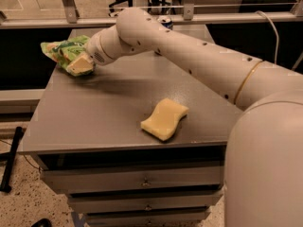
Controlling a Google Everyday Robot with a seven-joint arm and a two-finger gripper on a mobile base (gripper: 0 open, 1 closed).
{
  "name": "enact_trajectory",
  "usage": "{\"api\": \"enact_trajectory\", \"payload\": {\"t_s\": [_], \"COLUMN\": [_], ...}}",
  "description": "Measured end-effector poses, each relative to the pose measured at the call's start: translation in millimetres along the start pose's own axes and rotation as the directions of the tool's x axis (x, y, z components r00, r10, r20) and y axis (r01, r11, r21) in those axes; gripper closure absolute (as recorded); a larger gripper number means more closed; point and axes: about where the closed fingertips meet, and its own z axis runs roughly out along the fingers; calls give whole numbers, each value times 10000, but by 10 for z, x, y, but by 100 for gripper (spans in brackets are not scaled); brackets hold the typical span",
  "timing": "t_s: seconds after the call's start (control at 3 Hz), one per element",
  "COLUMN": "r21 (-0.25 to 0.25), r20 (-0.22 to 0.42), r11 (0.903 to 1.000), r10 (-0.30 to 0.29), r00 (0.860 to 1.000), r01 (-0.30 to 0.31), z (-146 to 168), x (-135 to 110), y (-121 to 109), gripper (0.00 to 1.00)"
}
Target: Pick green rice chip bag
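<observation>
The green rice chip bag [61, 51] is a crumpled bright green foil bag with white lettering, lying at the far left corner of the grey table [104, 112]. My gripper [79, 65] is at the bag's right front side and touches it, low over the table top. The white arm reaches in from the right across the back of the table and hides part of the bag's right end.
A yellow sponge [164, 119] lies near the table's front edge, right of centre. A can [165, 21] stands at the back behind the arm. The bag sits close to the left edge. Drawers are under the table top. A railing runs behind.
</observation>
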Motion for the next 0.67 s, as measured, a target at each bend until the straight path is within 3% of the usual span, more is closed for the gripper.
{"api": "enact_trajectory", "payload": {"t_s": [0.33, 0.67], "r21": [-138, -443], "r20": [1035, 2439], "r11": [9999, 9990], "r10": [84, 99], "r00": [9946, 9697], "r01": [-70, 10], "z": [-244, -658], "x": [-66, -78], "y": [9, -77], "gripper": [100, 100]}}
